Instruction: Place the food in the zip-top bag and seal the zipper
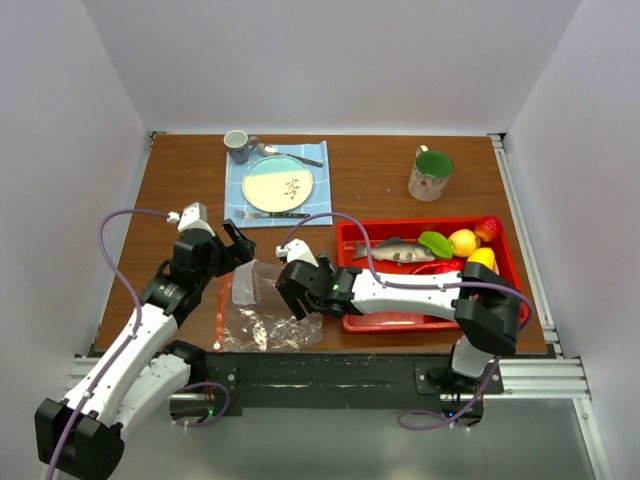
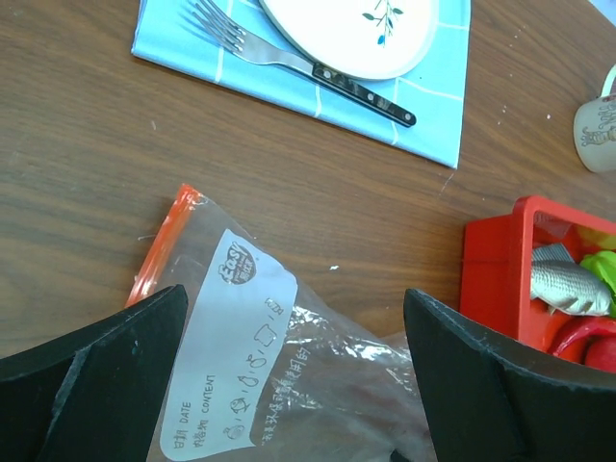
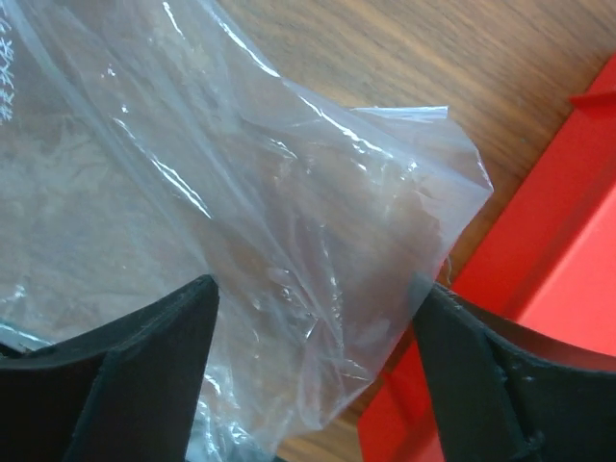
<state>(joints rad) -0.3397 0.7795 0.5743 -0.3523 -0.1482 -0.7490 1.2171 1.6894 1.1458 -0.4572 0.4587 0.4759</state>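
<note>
A clear, crinkly zip-top plastic bag (image 1: 258,318) lies flat on the brown wooden desk (image 1: 370,185) between the two arms. Its thin red zipper strip (image 2: 159,245) runs along the edge farthest from the red plastic tray (image 1: 390,224). The food, small rounded yellow, red and green pieces (image 1: 463,242), sits in that tray beside a silvery toy fish (image 1: 395,252), so nothing is bagged yet. The left hand (image 2: 296,322) hangs spread wide above the bag's white label, pinching nothing. The right hand (image 3: 316,298) is also spread, its fingers either side of the bag's loose corner just beside the tray wall, with no grip evident. The likely trouble is the film itself. It is thin and slack, so a pinch could catch both layers and keep the mouth shut, or drag the whole bag across the smooth wood. Because the mouth faces away from the tray, each round piece must travel over the bag and may roll off. Farther back lie a blue cloth placemat (image 1: 240,200) with a plate, a fork and a grey mug. A printed mug with a green inside (image 1: 431,172) stands apart from them. Plain white walls (image 1: 330,60) close in the space.
</note>
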